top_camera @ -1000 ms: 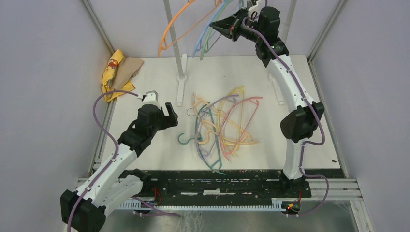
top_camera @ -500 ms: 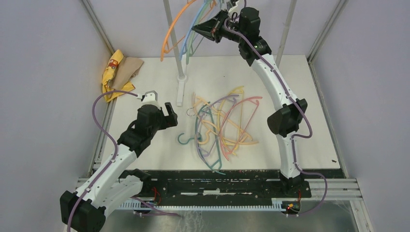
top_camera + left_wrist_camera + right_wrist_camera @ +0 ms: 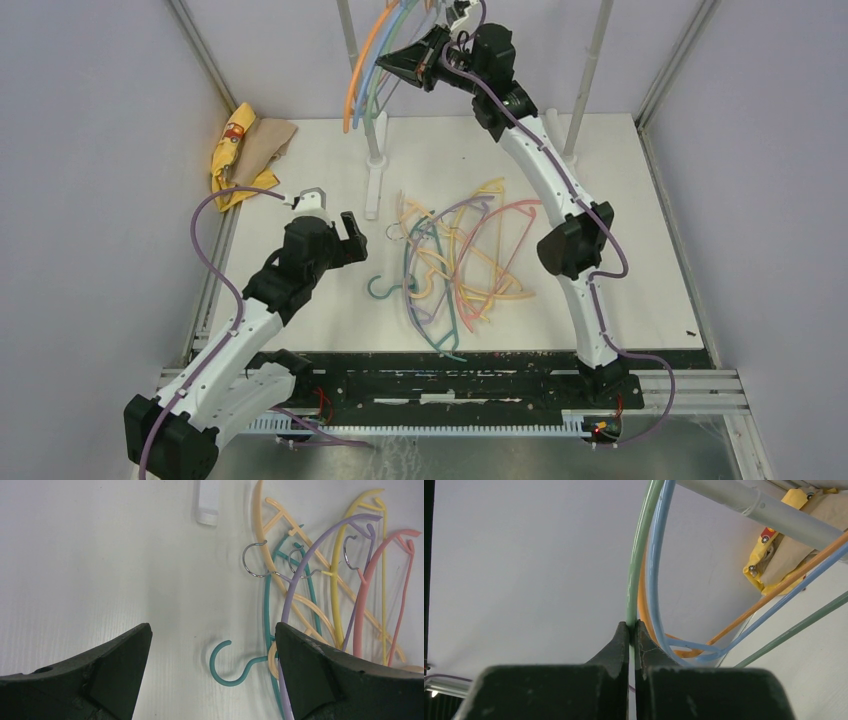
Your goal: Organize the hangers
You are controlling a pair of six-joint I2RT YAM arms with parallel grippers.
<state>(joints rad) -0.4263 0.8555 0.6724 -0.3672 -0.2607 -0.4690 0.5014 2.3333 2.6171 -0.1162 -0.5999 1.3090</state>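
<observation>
Mid-table, left side: left gripper (image 3: 332,212) hovers over white table (image 3: 640,250), jaws wide apart, nothing held, just left of teal hanger (image 3: 267,605). Mid-table: loose tangle of hangers (image 3: 470,262), peach, purple, yellow, pink, lying flat. Far end, raised: right gripper (image 3: 631,630) clamped on pale green hanger (image 3: 636,555) under grey rack rail (image 3: 744,502); blue hanger (image 3: 655,555) and orange hanger (image 3: 358,70) alongside. Yellow cloth (image 3: 228,150) in far-left corner.
</observation>
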